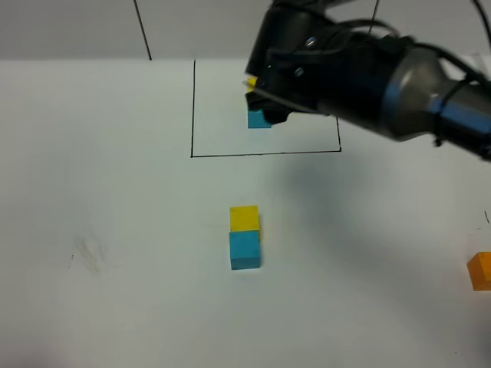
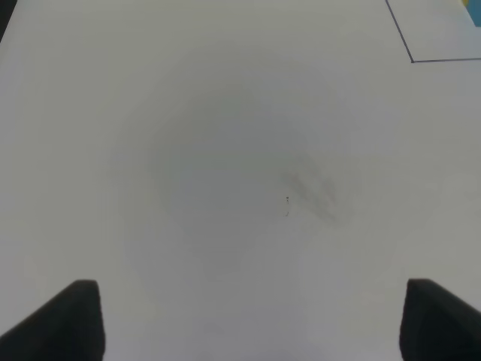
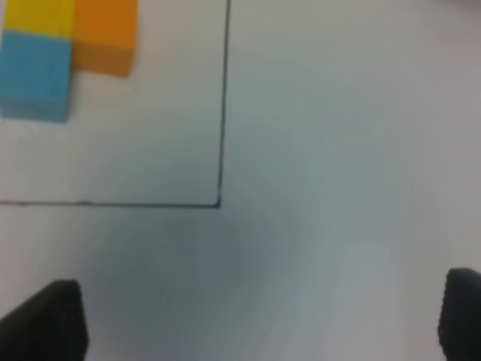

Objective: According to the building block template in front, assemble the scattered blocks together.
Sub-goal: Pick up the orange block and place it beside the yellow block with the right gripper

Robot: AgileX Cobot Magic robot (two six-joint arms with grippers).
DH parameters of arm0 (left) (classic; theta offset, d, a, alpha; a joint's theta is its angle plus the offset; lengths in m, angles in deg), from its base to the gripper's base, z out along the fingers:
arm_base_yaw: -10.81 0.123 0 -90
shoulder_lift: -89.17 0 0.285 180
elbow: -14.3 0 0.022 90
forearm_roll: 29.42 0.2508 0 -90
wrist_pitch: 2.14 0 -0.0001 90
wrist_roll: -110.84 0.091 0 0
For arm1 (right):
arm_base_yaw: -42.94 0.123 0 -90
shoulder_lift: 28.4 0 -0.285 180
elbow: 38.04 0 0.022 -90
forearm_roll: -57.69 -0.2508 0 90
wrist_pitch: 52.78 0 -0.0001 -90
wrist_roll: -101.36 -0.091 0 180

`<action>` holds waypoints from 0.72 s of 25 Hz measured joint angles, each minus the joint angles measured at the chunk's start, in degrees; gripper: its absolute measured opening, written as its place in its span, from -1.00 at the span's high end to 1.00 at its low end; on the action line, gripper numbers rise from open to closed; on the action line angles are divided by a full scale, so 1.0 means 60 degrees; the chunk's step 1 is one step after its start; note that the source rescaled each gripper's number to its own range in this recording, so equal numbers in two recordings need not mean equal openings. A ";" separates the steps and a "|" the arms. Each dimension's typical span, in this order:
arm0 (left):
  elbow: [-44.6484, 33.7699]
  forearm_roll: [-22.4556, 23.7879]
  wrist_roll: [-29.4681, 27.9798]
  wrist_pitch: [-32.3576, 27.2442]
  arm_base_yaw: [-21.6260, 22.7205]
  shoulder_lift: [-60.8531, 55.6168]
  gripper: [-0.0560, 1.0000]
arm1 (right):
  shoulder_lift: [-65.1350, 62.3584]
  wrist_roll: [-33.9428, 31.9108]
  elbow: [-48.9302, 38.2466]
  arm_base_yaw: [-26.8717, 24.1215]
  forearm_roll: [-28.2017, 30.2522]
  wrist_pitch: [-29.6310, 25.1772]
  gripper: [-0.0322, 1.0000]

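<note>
Starting at the left with the left tool: hangs released above the white bench, dark fingertips spread wide, gripping nothing, over a faint grey smudge. Moving toward the middle, to the building block template: sits at the far side of the bench, a thin black rectangle around three joined cubes in an L, yellow at the corner with blue and orange on its two sides, as seen from the right wrist. Mostly hidden under the right arm in the high view, showing only a blue face and a yellow sliver. Nearer than the frame and outside it, two loose pieces: yellow cube touching blue cube in a line, yellow on the far side. Continuing right to the right tool: also released and empty, far-apart tips over bare bench near a corner of the frame. Ending at the right edge with the orange cube, alone, well apart from the pair.
</note>
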 joint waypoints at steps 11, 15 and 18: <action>0.0000 0.0000 -0.0009 0.0000 0.0000 0.0000 -0.39 | -0.3261 0.5340 -0.0859 -0.4887 -0.2159 -0.0196 -0.84; 0.0000 0.0000 -0.0009 0.0000 0.0000 0.0000 -0.39 | -0.3927 0.7272 -0.0868 -0.6539 -0.4073 -0.0224 -0.84; 0.0000 0.0000 -0.0009 0.0000 0.0000 0.0000 -0.39 | -0.4299 0.8051 -0.1227 -0.7258 -0.5016 -0.0224 -0.84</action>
